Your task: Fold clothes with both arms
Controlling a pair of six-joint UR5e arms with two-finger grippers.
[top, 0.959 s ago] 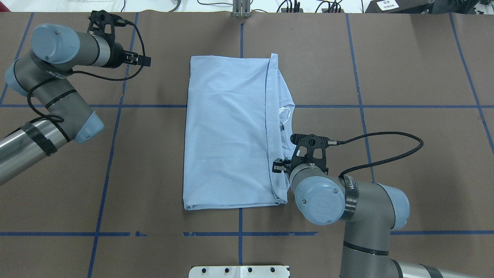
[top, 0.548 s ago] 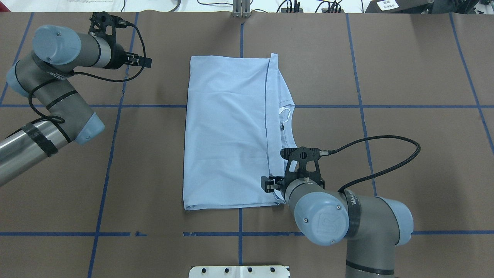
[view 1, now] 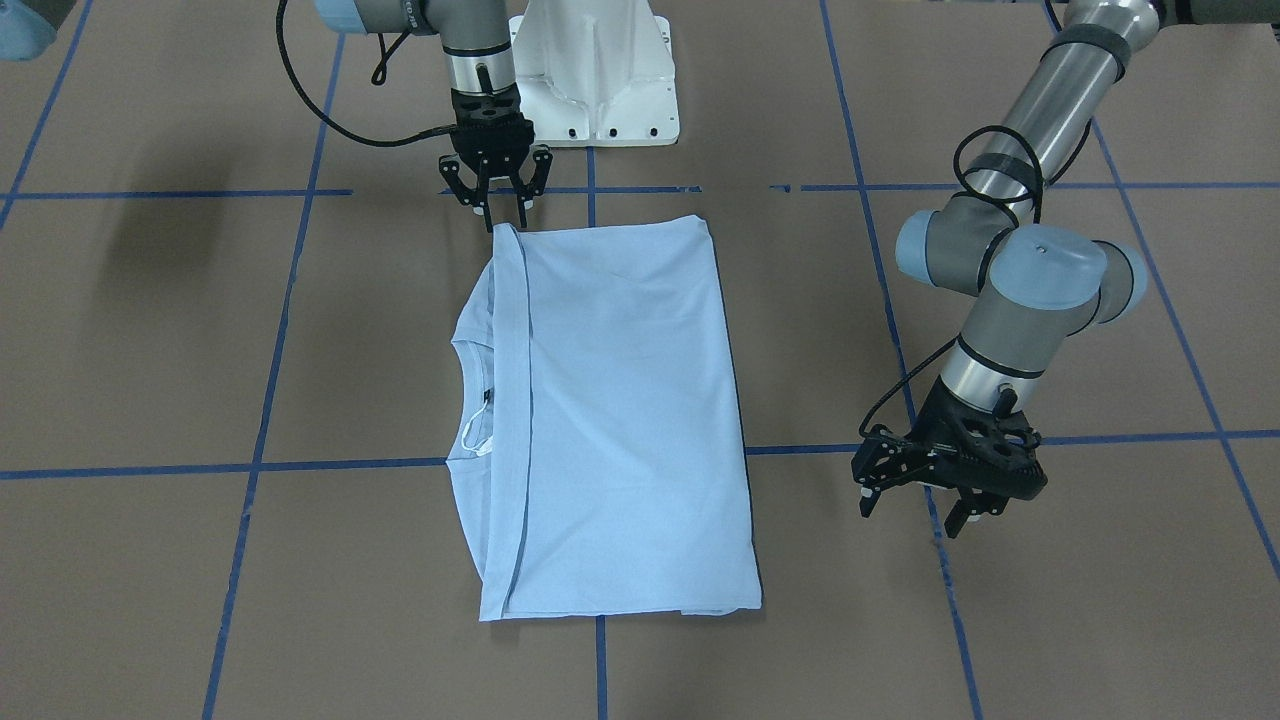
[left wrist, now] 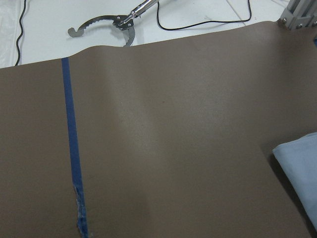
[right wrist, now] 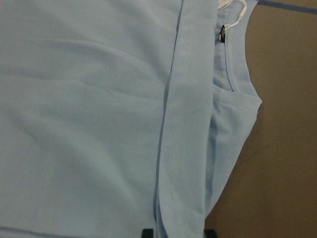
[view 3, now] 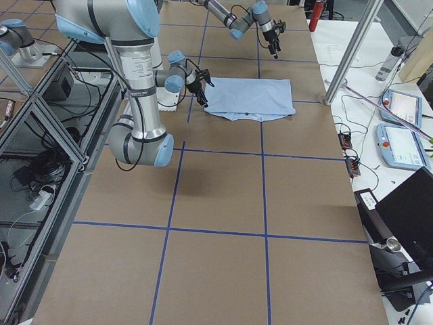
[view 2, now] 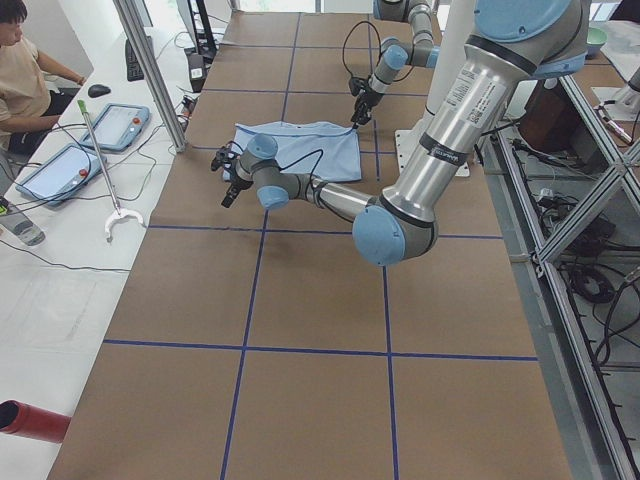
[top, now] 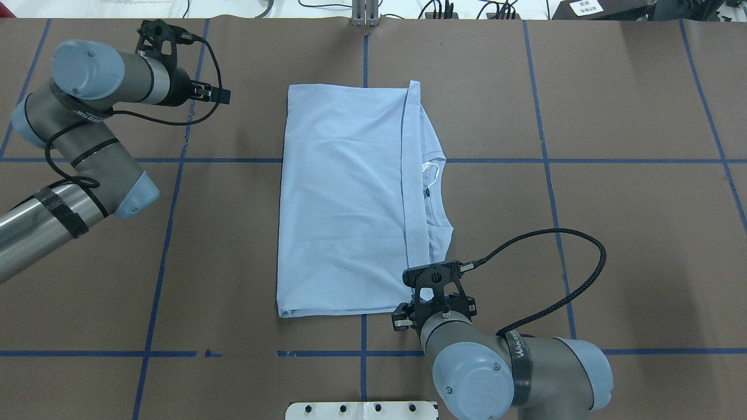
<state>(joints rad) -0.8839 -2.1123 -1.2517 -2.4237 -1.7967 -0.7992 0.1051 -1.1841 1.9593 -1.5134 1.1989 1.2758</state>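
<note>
The light blue T-shirt (top: pixel 344 198) lies folded lengthwise in the middle of the brown table; it also shows in the front view (view 1: pixel 620 400). Its neckline with dark label (right wrist: pixel 222 33) and white hang tag (top: pixel 430 168) shows along the robot's right edge. The chest print is hidden. My right gripper (view 1: pixel 497 208) points down, open, over the shirt's corner nearest the robot; its fingertips (right wrist: pixel 147 232) straddle the folded hem. My left gripper (view 1: pixel 912 505) is open and empty, low over bare table, off the shirt's far left corner (left wrist: pixel 302 168).
The white pedestal base (view 1: pixel 600 80) stands at the robot's table edge. Blue tape lines (top: pixel 169 233) grid the brown cover. A metal post (top: pixel 365 14) and cables line the far edge. A grabber tool (left wrist: pixel 124 22) lies beyond it. A person (view 2: pixel 25 80) sits there.
My right gripper has moved along the shirt's right edge toward the robot, from beside the neckline to the near corner. The left arm has barely moved. The shirt lies as before.
</note>
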